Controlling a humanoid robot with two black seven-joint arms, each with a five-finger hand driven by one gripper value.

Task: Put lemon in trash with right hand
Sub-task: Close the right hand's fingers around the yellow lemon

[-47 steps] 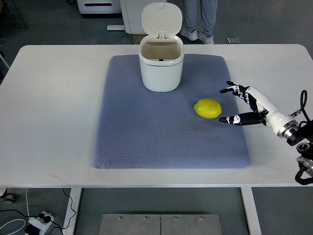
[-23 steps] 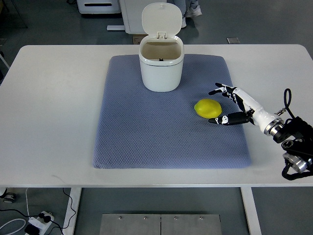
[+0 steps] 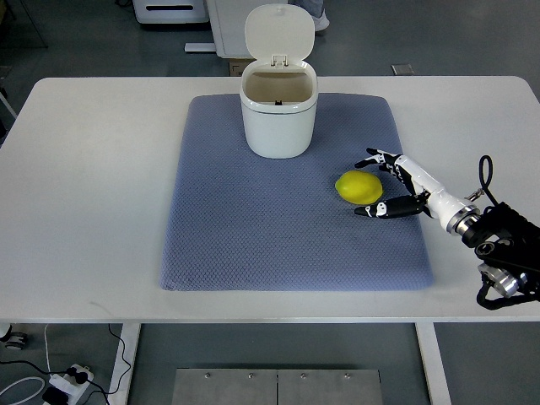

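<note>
Now lemon (image 3: 358,186) between open right robot hand (image 3: 390,181) fingers.

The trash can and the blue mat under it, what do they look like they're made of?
The trash can looks like smooth moulded plastic, off-white with a slight sheen, and its hinged lid stands open. The mat looks like a soft woven or foam-backed fabric: its grey-blue surface is matte with a fine dimpled weave, and its corners are rounded. Neither can be told for certain from above.
</note>
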